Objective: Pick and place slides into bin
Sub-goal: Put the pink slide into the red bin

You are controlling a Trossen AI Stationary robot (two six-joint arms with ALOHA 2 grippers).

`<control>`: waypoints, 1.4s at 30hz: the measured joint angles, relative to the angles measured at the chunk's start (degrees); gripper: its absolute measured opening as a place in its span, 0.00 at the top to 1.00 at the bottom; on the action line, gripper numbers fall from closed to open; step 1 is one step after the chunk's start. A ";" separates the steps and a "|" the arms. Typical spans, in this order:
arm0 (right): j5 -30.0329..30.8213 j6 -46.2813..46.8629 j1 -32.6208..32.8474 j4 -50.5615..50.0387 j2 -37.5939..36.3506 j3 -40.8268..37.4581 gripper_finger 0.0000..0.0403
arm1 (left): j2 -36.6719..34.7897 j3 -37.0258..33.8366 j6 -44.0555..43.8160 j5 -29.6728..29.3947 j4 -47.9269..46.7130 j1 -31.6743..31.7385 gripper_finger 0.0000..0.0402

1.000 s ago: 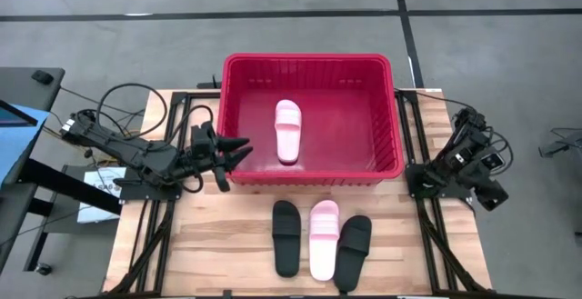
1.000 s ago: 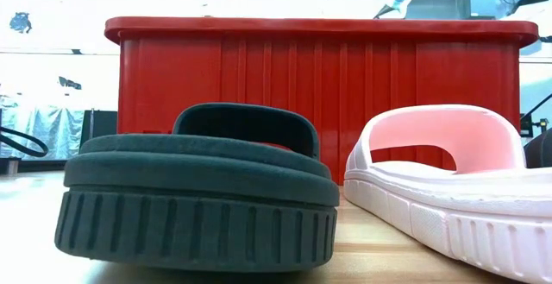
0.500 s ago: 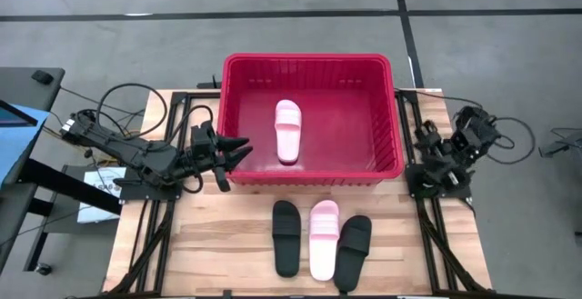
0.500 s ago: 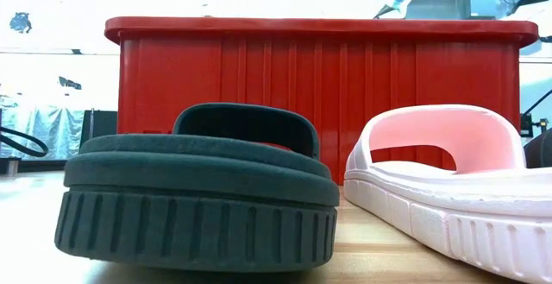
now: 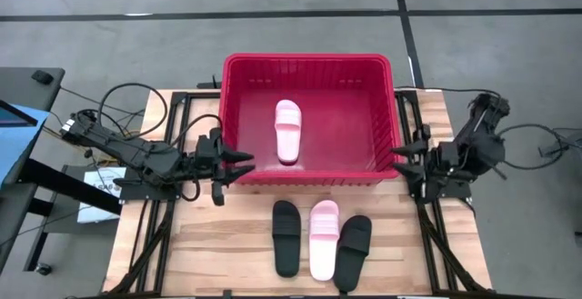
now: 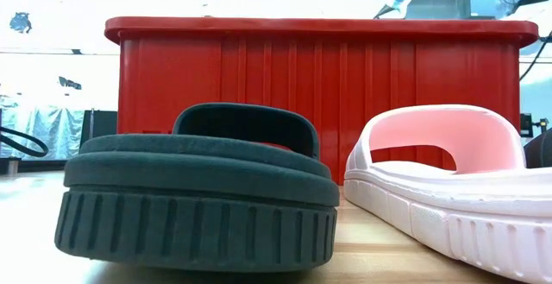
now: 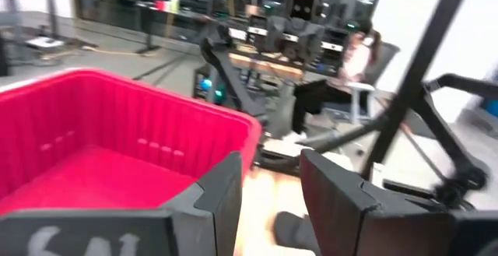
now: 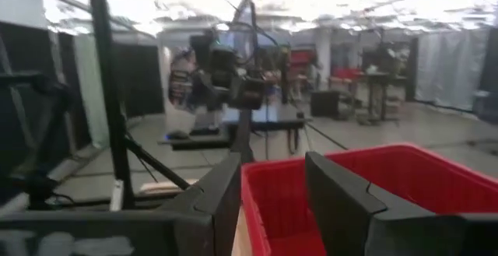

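Note:
The red bin (image 5: 309, 167) stands at the table's far middle, with one pale pink slide (image 5: 288, 131) lying flat on its floor. Three slides lie sole-down side by side near the table's front edge: a black one (image 5: 286, 237), a pink one (image 5: 324, 238) and a black one (image 5: 353, 249). In the low view, the left black slide (image 6: 198, 189) and the pink slide (image 6: 457, 180) lie in front of the bin (image 6: 319, 85). My left gripper (image 5: 242, 164) is open and empty by the bin's near left corner (image 7: 249, 128). My right gripper (image 5: 400, 158) is open and empty by the bin's near right corner (image 8: 257, 174).
Black frame rails (image 5: 173, 199) and cables (image 5: 127, 99) run along both table sides. A person (image 7: 362, 54) sits in the room beyond the table. Bare wooden table (image 5: 218, 244) lies left and right of the three slides.
My right arm has swung from the table's right edge toward the bin's near right corner, turning so its fingers point at the bin. My left gripper has shifted a little toward the table's near edge beside the bin's left corner. The slides have stayed still.

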 joint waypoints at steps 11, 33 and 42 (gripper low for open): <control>0.10 10.04 3.18 -8.52 12.69 7.08 0.63 | 0.00 0.00 1.35 5.31 -3.71 0.00 0.70; -2.62 43.86 7.89 -7.61 31.86 7.45 0.65 | -0.02 0.00 0.71 10.08 -4.91 -0.02 0.70; -5.40 54.17 7.78 -6.68 39.60 7.43 0.66 | -0.02 0.01 0.69 11.46 -4.88 -0.02 0.70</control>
